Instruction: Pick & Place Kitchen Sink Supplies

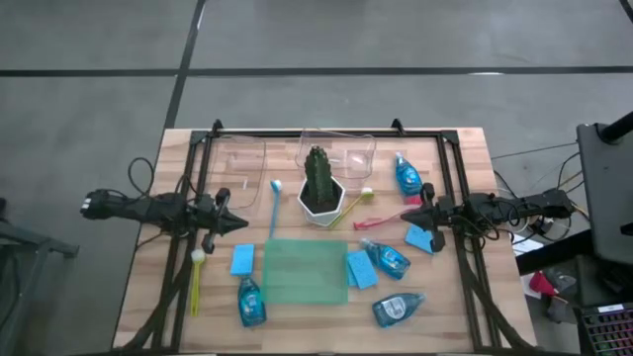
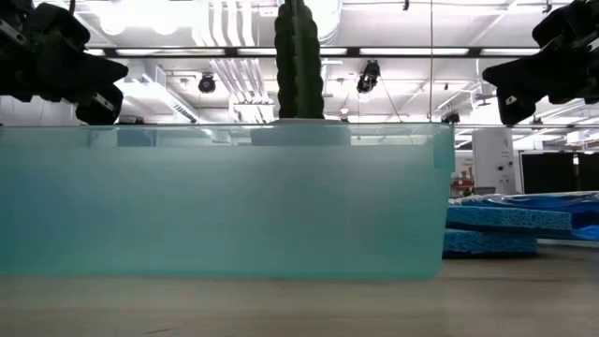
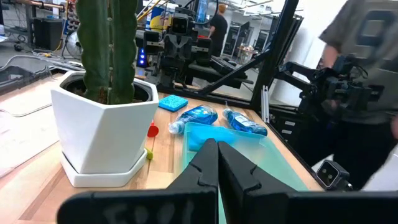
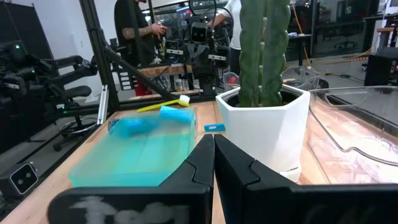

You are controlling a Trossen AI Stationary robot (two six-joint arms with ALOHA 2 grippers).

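Observation:
In the high view, several clear bottles of blue soap lie on the table: one point(image 1: 407, 176) far right, one point(image 1: 386, 257) right of the bin, one point(image 1: 399, 309) near right, one point(image 1: 250, 302) near left. Light-blue sponges lie at the bin's left point(image 1: 242, 259), its right point(image 1: 361, 269) and under the right arm point(image 1: 419, 238). A blue brush point(image 1: 274, 206), a yellow brush point(image 1: 197, 282) and a pink brush point(image 1: 381, 220) lie flat. My left gripper point(image 1: 232, 222) hovers shut left of the cactus. My right gripper point(image 1: 415, 216) hovers shut right of it. Neither touches anything.
A cactus in a white pot point(image 1: 319, 188) stands mid-table, with a translucent green bin point(image 1: 305, 270) on its near side. Clear plastic containers point(image 1: 336, 153) sit at the far edge. A black frame point(image 1: 450, 178) borders the table. People stand in the room beyond point(image 3: 367, 74).

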